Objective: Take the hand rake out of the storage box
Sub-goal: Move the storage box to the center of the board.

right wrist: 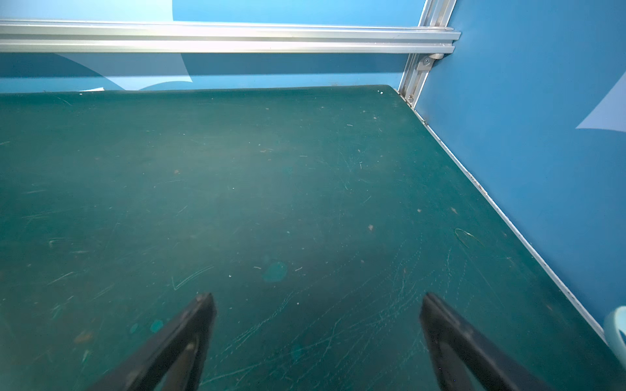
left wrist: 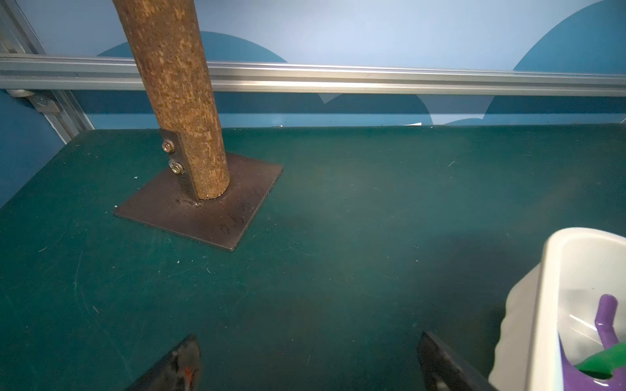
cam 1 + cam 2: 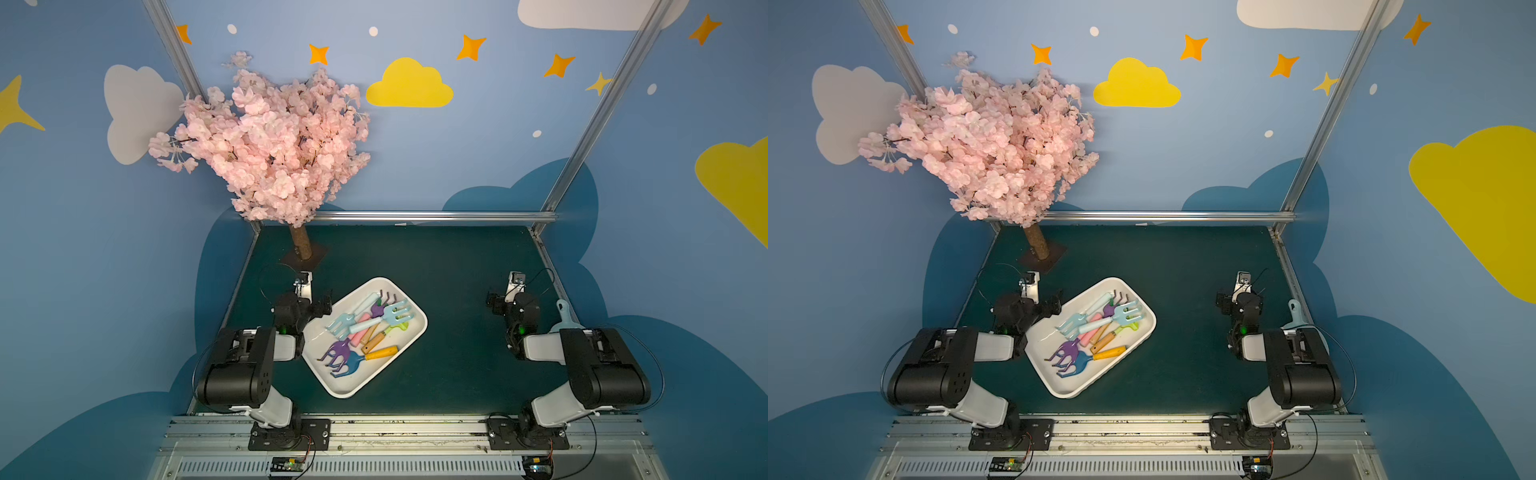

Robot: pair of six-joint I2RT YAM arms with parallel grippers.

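The white storage box (image 3: 345, 384) (image 3: 1069, 384) lies askew at the table's middle left. Several hand rakes are heaped inside it: pale blue ones (image 3: 390, 316), a purple one (image 3: 338, 353) and a blue one with an orange handle (image 3: 374, 355). My left gripper (image 3: 323, 306) (image 2: 308, 338) hovers open just outside the box's far left rim (image 2: 548, 270), with only table between its fingers. A purple rake tine (image 2: 604, 321) shows inside the box in the left wrist view. My right gripper (image 3: 496, 301) (image 1: 316, 298) stands open over bare table at the right, far from the box.
A pink blossom tree with a brown trunk (image 3: 301, 243) (image 2: 176, 101) stands on a metal plate at the back left. A pale blue scoop (image 3: 563, 320) (image 1: 618, 325) lies at the right table edge beside the right arm. An aluminium rail (image 3: 415, 216) lines the back.
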